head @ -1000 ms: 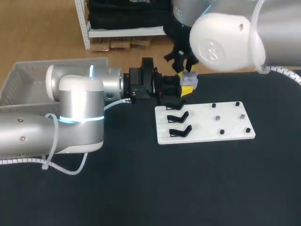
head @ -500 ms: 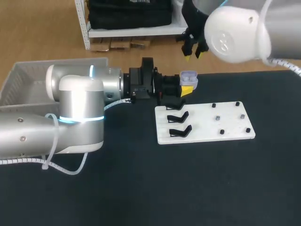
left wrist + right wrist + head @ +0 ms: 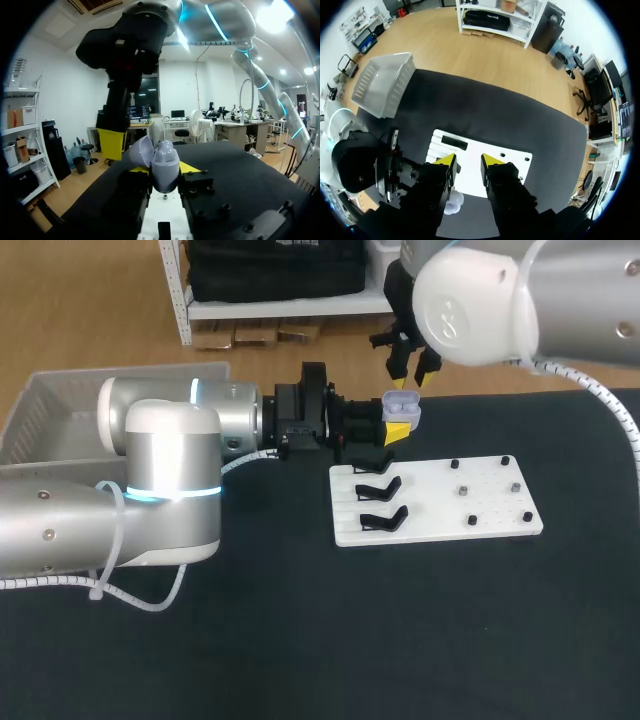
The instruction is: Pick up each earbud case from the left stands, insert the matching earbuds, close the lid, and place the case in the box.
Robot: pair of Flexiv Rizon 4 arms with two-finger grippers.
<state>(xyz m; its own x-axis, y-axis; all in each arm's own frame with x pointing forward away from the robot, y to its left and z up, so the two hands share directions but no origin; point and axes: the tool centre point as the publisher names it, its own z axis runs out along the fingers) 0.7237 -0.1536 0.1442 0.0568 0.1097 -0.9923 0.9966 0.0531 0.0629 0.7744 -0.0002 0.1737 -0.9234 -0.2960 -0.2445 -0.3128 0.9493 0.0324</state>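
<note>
My left gripper [image 3: 391, 430] reaches in from the left and is shut on a pale lavender earbud case [image 3: 401, 407], held above the back edge of the white board [image 3: 435, 502]. In the left wrist view the case [image 3: 164, 162] sits between my yellow fingertips [image 3: 188, 167] with its lid [image 3: 138, 152] open. My right gripper [image 3: 408, 366] hangs just above and behind the case, open and empty. From the right wrist view, the right gripper [image 3: 468, 161] looks down on the board [image 3: 470, 150] and the case [image 3: 454, 202].
Black stands [image 3: 381, 504] line the board's left side. Several small dark pegs [image 3: 470, 521] dot its right half. A white slatted box [image 3: 50, 410] sits at the table's far left, behind my left arm [image 3: 160, 470].
My right gripper lifted off the case and drew back, then came down a little again. The left arm and the case stayed still.
</note>
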